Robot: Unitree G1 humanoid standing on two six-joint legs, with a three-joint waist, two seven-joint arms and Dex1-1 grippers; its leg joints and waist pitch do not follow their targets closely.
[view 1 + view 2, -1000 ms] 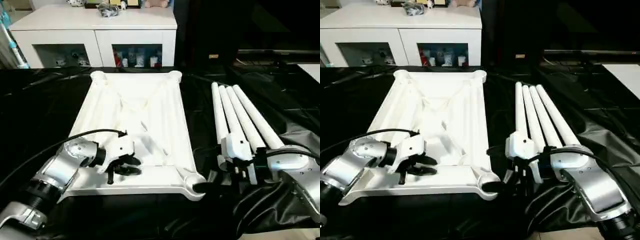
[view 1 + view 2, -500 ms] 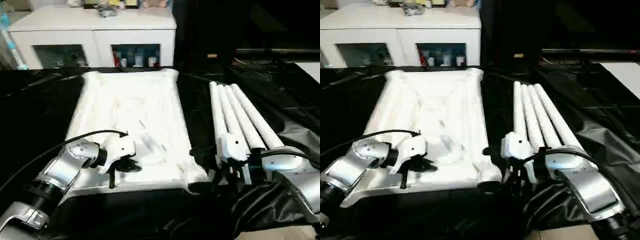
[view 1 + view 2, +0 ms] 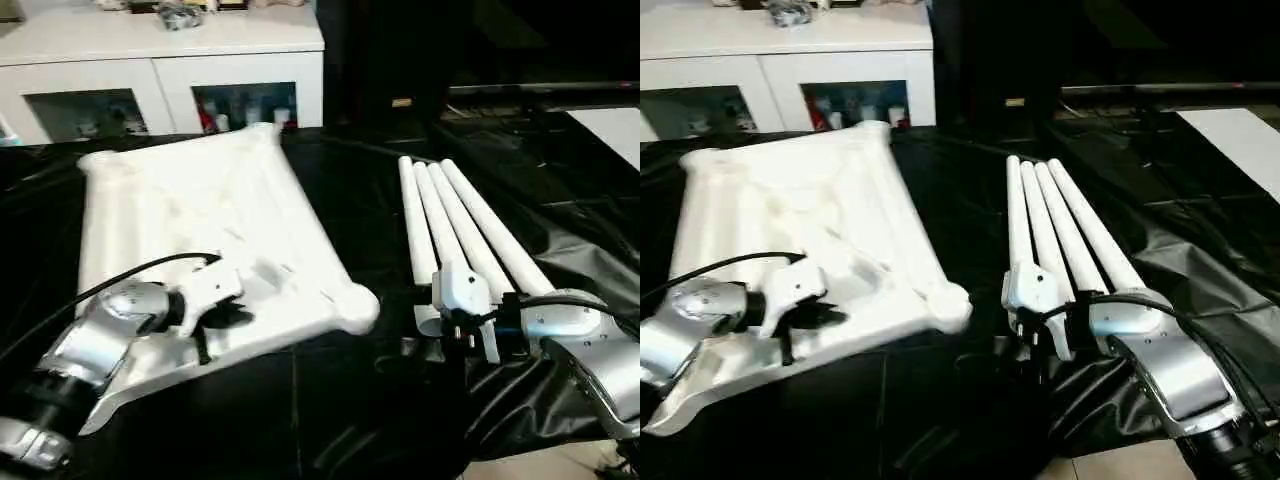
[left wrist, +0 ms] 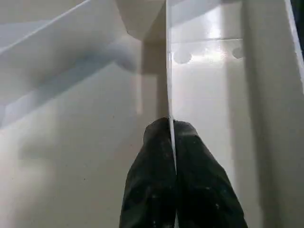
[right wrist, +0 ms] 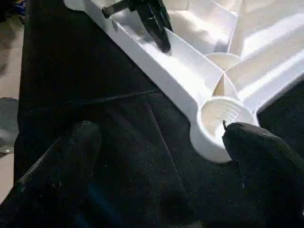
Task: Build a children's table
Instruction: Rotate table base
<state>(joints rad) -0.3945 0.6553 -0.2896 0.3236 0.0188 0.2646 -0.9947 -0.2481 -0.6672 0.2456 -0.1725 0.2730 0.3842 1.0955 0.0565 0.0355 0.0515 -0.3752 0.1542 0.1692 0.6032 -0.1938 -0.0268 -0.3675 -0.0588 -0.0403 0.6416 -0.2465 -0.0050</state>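
Note:
The children's table's white top [image 3: 200, 210] lies underside up on the black sheet, its ribs showing. My left gripper [image 3: 215, 320] is shut on a thin upright rib [image 4: 167, 71] near the top's front edge, and its black fingers [image 4: 156, 180] pinch the rib from both sides. Several white tube legs [image 3: 450, 220] lie side by side to the right. My right gripper [image 3: 452, 340] stands open at the legs' near ends, holding nothing. In the right wrist view its fingers [image 5: 61, 161] face the top's round corner socket [image 5: 221, 118], a short way off.
A wrinkled black sheet [image 3: 330, 400] covers the work surface. A white cabinet with glass doors [image 3: 160, 60] stands behind it. A white surface [image 3: 610, 125] shows at the far right, and bare floor [image 3: 1120, 465] past the sheet's near edge.
My left gripper has closed onto the rib. The table top has swung and shifted left with it, so its near right corner is farther from my right gripper. The camera has also moved.

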